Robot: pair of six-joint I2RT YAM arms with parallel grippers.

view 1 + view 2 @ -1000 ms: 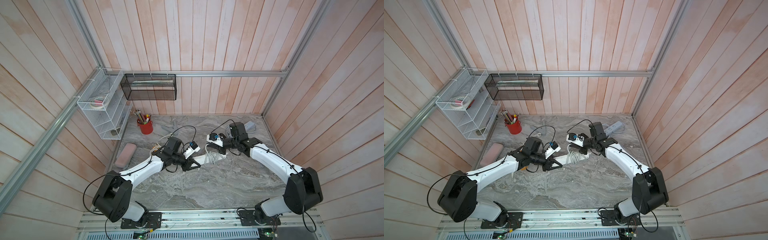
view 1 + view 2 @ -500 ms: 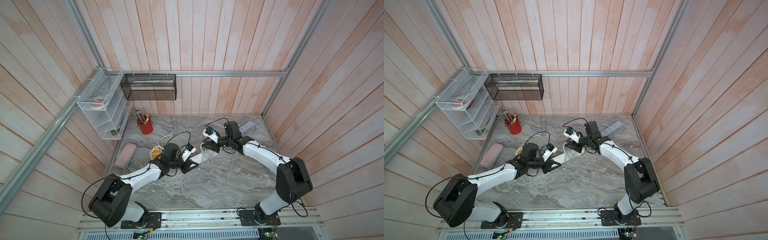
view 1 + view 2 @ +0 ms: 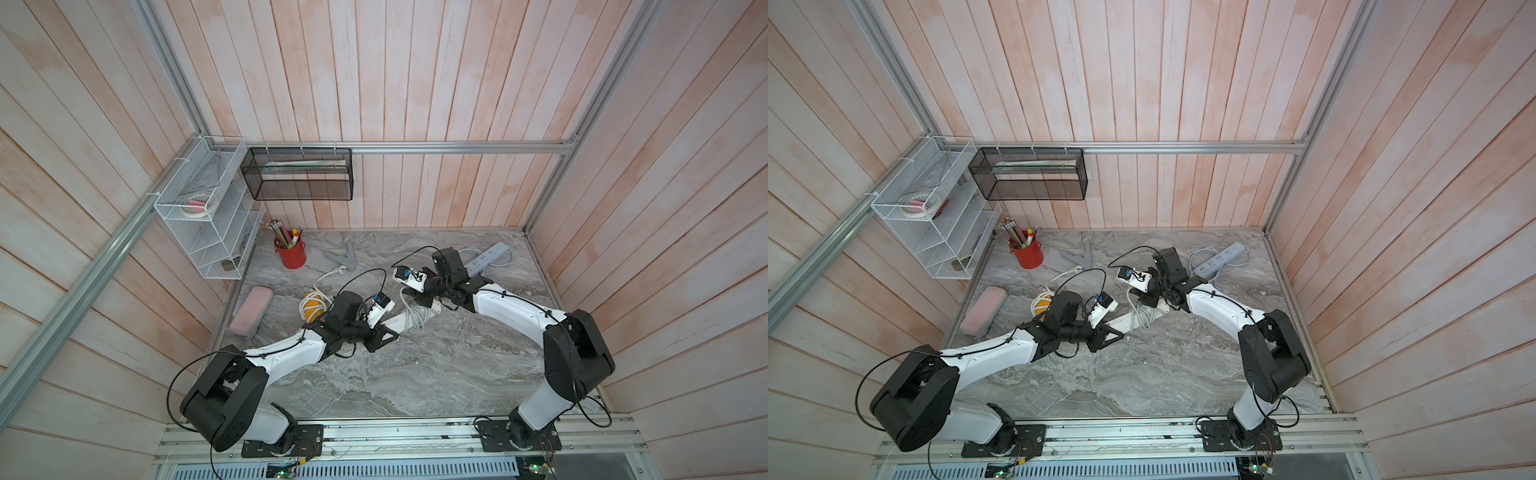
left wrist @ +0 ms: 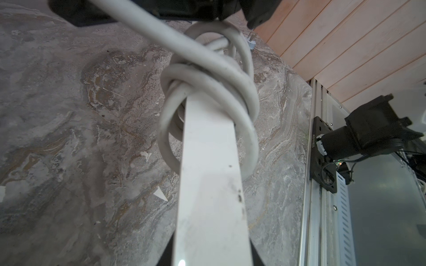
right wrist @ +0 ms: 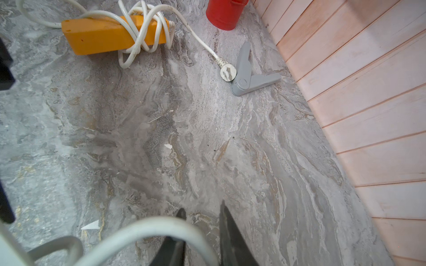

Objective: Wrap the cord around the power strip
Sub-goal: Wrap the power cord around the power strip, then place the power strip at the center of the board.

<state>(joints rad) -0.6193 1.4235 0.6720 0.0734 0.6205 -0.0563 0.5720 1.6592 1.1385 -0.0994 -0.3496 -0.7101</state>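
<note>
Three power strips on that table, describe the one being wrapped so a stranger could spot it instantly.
On the marble table, look at the centre. The white strip is there, one end clamped in the left tool, thick cord coiled round it. The orange strip and grey strip lie apart, ungripped.

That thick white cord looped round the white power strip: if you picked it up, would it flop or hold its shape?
Probably stiffish: the white cord forms wide, rounded loops standing off the white power strip instead of hugging it. Likely springy too, so those slack coils may loosen once released. It looks smooth, perhaps slippery.
</note>
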